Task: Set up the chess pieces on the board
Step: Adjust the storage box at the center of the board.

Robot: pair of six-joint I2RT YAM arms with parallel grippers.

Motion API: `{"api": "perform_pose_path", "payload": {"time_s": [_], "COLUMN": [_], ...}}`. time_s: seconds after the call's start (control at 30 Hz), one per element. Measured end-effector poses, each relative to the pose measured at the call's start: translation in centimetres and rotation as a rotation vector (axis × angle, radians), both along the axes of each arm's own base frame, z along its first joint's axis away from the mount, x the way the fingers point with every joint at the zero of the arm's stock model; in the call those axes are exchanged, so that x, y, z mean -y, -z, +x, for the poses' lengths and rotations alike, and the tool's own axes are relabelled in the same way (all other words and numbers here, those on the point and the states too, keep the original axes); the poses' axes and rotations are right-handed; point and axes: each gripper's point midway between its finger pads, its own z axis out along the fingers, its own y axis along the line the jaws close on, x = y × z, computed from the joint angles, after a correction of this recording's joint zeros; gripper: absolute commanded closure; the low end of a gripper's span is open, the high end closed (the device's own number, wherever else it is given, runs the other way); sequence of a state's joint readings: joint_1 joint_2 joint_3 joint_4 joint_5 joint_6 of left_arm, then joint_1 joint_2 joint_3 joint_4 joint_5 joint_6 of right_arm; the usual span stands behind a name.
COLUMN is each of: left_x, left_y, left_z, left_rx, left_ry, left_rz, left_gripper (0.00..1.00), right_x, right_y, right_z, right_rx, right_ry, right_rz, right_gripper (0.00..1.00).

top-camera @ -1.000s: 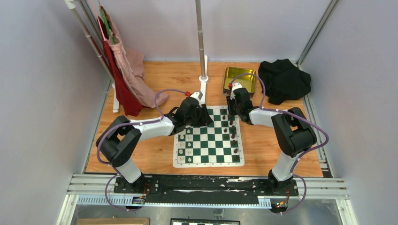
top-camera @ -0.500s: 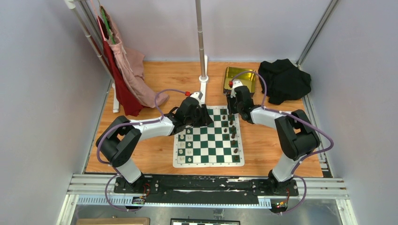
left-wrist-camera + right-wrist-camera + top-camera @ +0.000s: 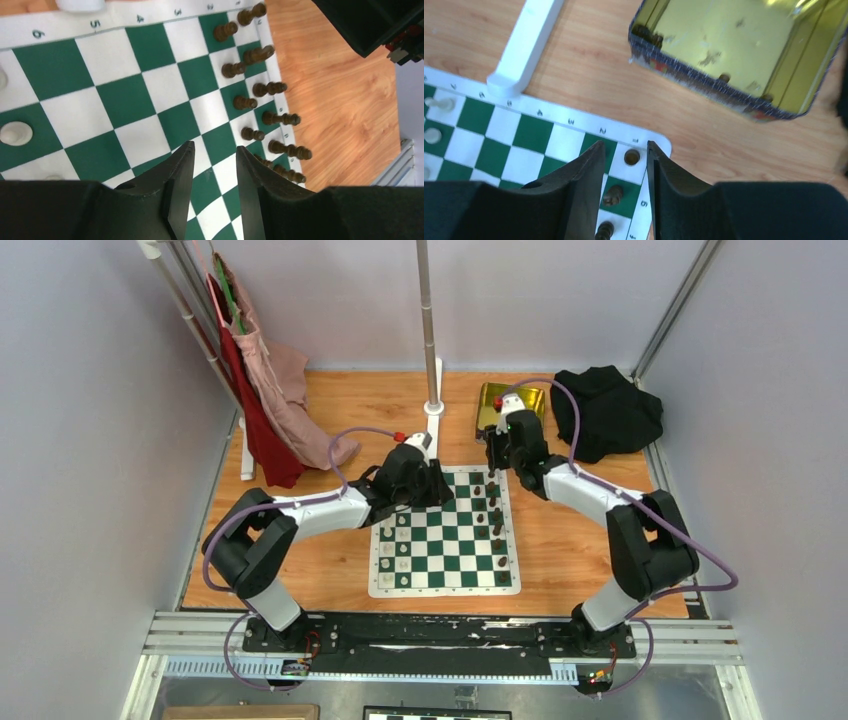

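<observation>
One dark piece (image 3: 632, 157) sits released on board (image 3: 445, 540) corner; right gripper (image 3: 625, 146), jaws apart, has swung toward tin (image 3: 724, 30); left gripper (image 3: 214, 148) apart too.

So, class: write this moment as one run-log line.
left gripper: open, empty, over board | right gripper: open, empty, over corner dark piece | gold tin: few pieces inside

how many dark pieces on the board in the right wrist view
3 dark pieces on the board, in the gap between the fingers: one on the corner square, one on the green square below it, one at the bottom edge. The fingers may hide more.
</observation>
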State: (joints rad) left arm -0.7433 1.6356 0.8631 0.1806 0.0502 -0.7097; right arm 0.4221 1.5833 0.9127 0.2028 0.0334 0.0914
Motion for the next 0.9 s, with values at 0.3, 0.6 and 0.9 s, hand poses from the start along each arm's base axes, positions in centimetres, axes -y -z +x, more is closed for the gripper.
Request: {"api": "perform_pose_path", "payload": {"time_s": [0.3,0.6,0.9], "left_x": [2.4,3.0,-0.4], "left_y": [-8.5,-9.4,-7.9], "left_z": [4.0,10.9,7.8], "left_rx": [0.139,0.085,-0.084], "left_ry": [-0.011,-0.057,-0.100], "left_rz": [-0.059,-0.074,-0.007], "left_gripper": [0.55,0.53,0.53], "right_x": [0.4,2.9,4.4], "right_y": [-9.3,-7.6,-3.8], "right_z": [5.9,13.9,11.9], "right_rx": [0.124,0.036,-0.102], "right_ry": [0.080,0.119,-0.084], "right_rz": [0.016,-0.078,-0.230], "right_gripper": [0.51,0.51,0.48]}}
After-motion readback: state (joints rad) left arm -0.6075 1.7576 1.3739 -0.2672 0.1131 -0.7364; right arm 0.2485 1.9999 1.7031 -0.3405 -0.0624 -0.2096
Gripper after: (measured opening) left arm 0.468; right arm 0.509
